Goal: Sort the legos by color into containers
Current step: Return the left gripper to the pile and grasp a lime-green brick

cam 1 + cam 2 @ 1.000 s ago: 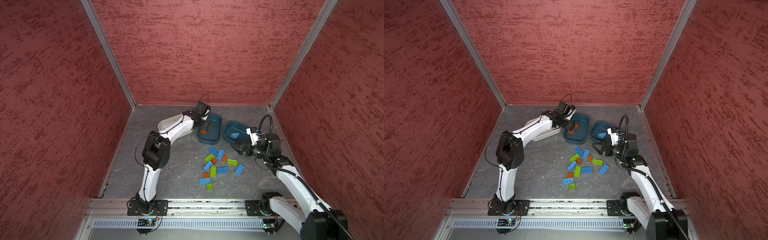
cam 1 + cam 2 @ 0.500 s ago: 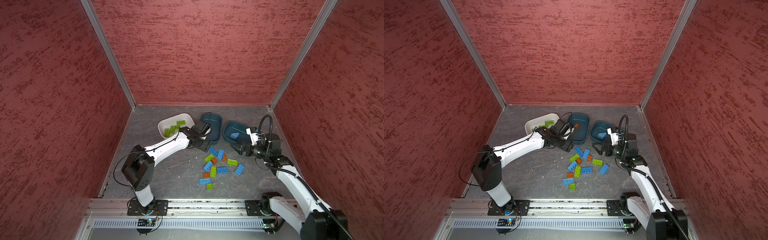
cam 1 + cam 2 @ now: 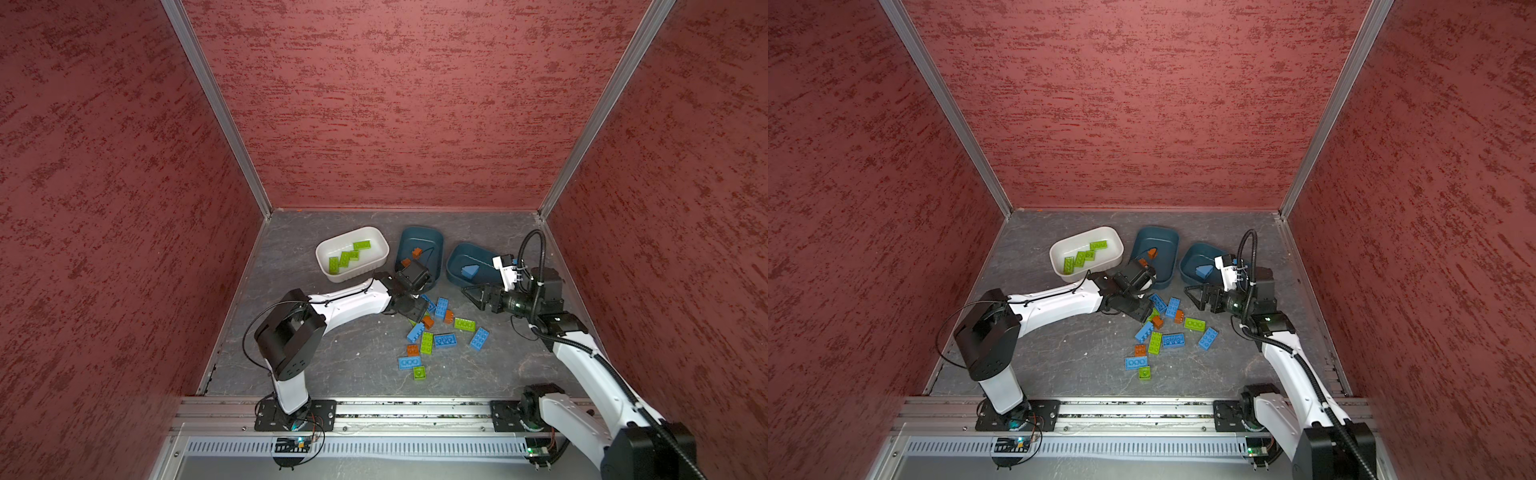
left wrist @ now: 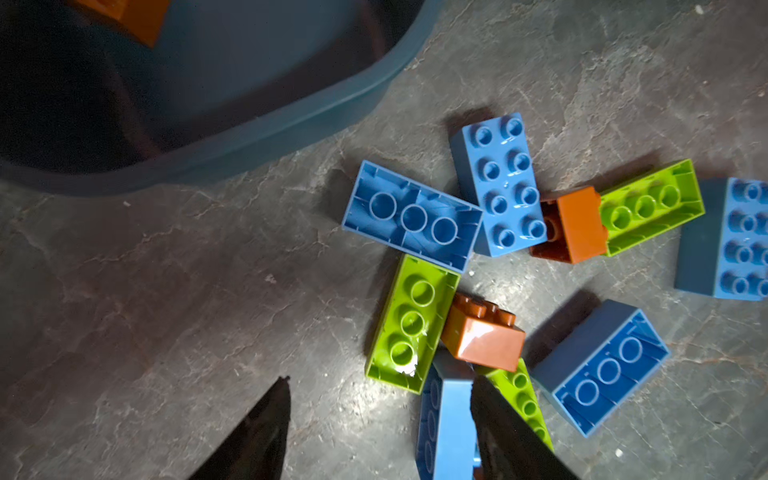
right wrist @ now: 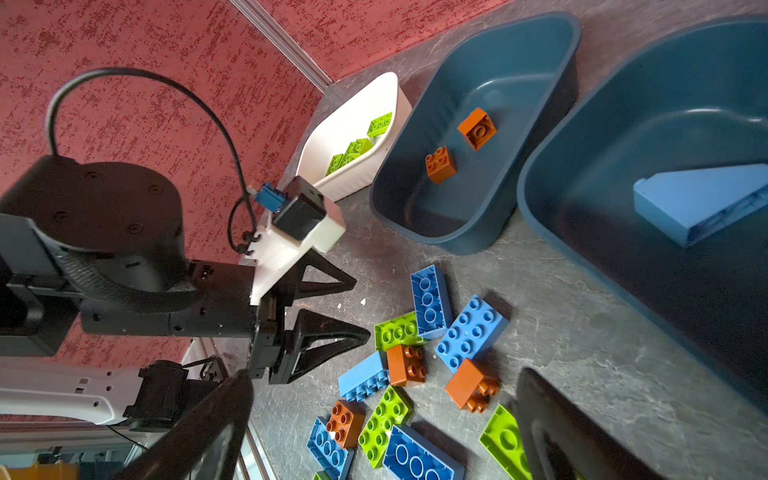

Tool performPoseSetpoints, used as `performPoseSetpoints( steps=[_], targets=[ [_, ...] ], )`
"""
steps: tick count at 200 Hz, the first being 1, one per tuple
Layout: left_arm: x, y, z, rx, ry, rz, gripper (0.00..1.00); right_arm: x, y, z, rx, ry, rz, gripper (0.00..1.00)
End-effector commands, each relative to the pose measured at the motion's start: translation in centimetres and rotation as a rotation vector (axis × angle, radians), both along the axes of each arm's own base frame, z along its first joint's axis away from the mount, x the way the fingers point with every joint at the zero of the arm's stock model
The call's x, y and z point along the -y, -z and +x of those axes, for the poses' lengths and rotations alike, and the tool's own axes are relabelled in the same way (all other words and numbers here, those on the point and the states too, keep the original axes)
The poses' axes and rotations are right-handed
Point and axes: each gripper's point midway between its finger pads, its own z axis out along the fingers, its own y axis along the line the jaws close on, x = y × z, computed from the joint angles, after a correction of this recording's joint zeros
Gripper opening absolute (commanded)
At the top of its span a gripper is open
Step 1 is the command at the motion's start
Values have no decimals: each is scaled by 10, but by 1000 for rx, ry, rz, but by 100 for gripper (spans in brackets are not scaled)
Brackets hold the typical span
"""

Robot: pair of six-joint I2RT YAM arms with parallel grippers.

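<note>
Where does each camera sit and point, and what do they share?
Top views: high over the front rail, looking down; both arms show.
Left wrist: behind left gripper, aimed down at loose legos; fingertips show.
Right wrist: behind right gripper, facing the containers; own fingers, left gripper show.
Shared: all see the middle teal tub.

Lime, blue, orange legos (image 3: 444,340); white, seemingly teal containers (image 3: 359,273).

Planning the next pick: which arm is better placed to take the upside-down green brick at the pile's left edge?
Left, probably. The left gripper hangs open over that green brick, with the green-holding white tub on its side. The right gripper, also open, is farther off.
</note>
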Motion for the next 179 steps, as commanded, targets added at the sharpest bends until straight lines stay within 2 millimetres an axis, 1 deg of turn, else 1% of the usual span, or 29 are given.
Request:
performPoseSetpoints(
  steps=[1, 34, 71, 117, 150, 179],
  targets=[
    [4, 11, 10, 34, 62, 26, 65, -1, 0, -6, 13, -13, -4, 99],
    [1, 27, 10, 33, 111, 78, 63, -1, 2, -8, 7, -11, -9, 99],
    [7, 37, 5, 2, 147, 71, 63, -1, 3, -7, 6, -8, -8, 99],
    [19, 38, -7, -40, 173, 27, 63, -1, 4, -6, 2, -10, -11, 99],
    [22, 44, -10, -58, 184, 35, 64, -1, 5, -6, -3, -9, -8, 99],
    [25, 40, -9, -59, 176, 24, 64, -1, 6, -6, -5, -11, -10, 99]
  ],
)
